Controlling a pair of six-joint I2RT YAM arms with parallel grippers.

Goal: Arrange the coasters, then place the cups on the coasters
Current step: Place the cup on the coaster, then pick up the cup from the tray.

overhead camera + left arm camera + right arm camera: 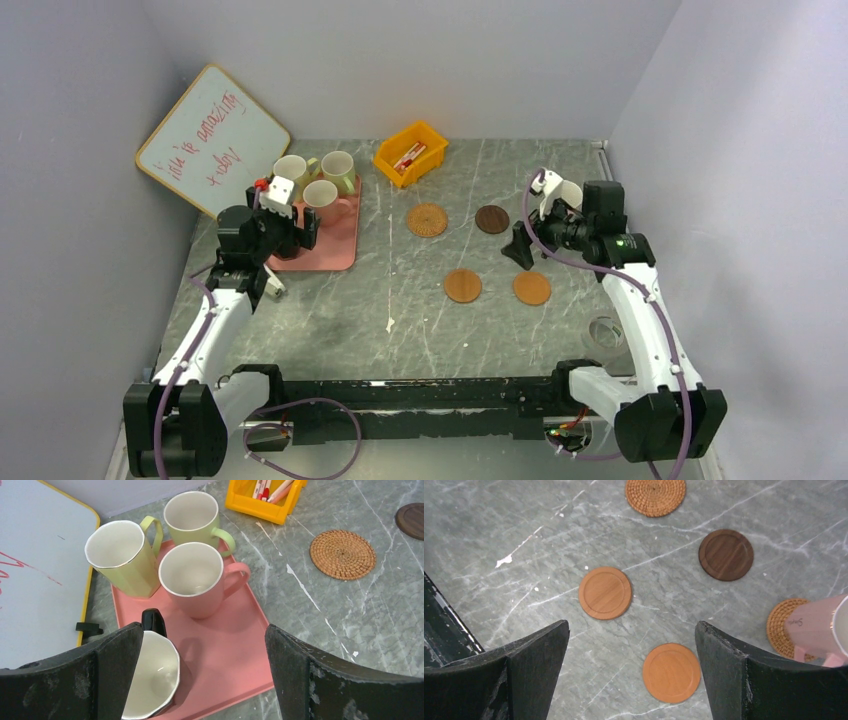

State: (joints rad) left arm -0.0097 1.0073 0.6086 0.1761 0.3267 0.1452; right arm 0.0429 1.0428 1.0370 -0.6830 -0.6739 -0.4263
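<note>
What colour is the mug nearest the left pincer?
Black mug, whitish inside; clearest in the left wrist view.

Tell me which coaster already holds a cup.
The woven coaster at the right wrist view's right edge: a pink cup stands on it. The other woven coaster, the dark brown coaster and two orange coasters are bare.

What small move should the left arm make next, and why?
Probably ease the open left fingers forward and down around the pink mug on the tray: it sits centred ahead between them, and four coasters lie bare.
</note>
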